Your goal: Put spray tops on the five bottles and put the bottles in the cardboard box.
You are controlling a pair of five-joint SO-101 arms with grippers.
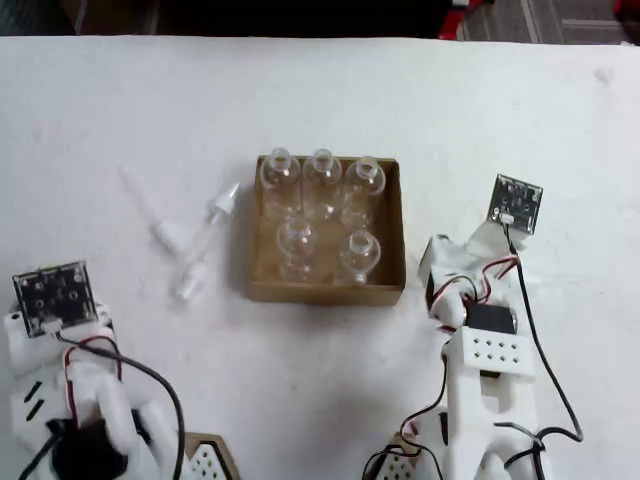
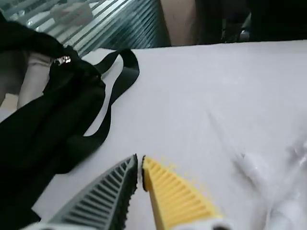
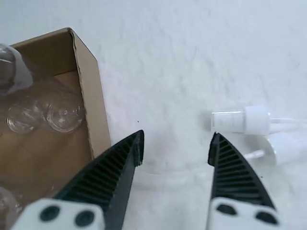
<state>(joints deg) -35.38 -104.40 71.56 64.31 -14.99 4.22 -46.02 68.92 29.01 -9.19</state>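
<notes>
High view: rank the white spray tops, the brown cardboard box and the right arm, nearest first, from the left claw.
1. The white plastic spray tops, loose on the table right of the left claw.
2. The brown cardboard box, mid-table beyond them.
3. The white right arm, on the box's far side.

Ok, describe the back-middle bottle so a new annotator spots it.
Find the cardboard box on the table, holding five clear bottles. Three stand along its far wall, two in front. Yours is the far-row middle bottle, the only one flanked by a bottle on each side.
</notes>
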